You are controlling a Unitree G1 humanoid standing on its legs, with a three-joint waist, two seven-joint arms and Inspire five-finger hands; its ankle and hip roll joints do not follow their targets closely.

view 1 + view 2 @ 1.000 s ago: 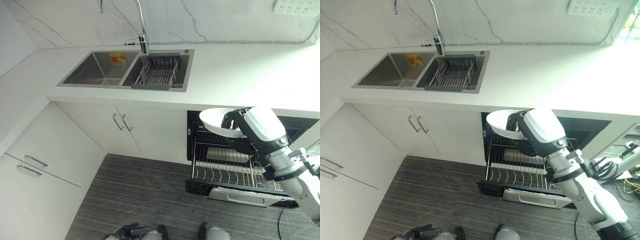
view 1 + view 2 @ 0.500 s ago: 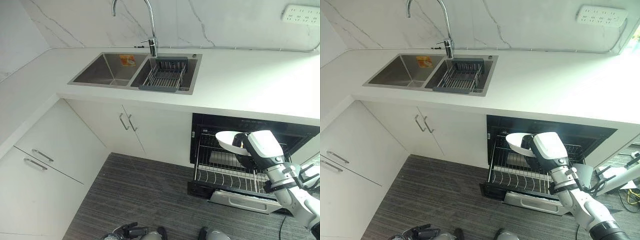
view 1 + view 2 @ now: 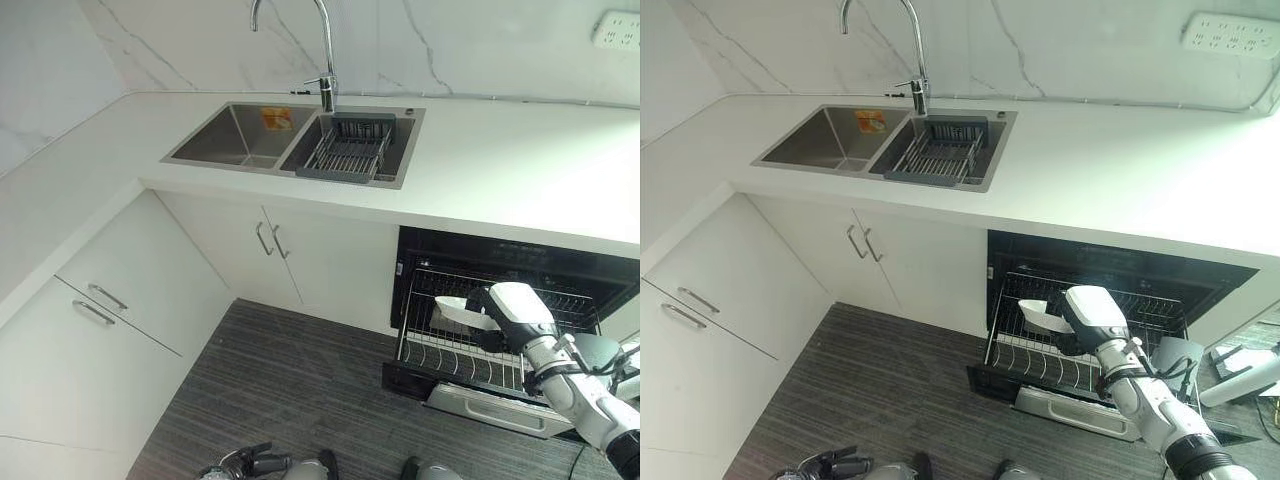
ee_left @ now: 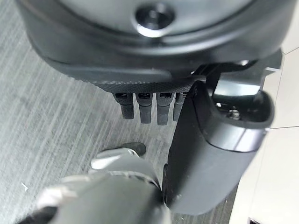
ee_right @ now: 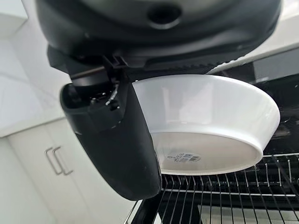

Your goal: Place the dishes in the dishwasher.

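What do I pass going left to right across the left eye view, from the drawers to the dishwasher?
Drawer handles → left sink basin → cabinet door handles → faucet → drain basket → white bowl → right hand, over the dishwasher rack.

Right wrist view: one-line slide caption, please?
Right hand holds a shallow white ceramic bowl above the pulled-out wire dishwasher rack.
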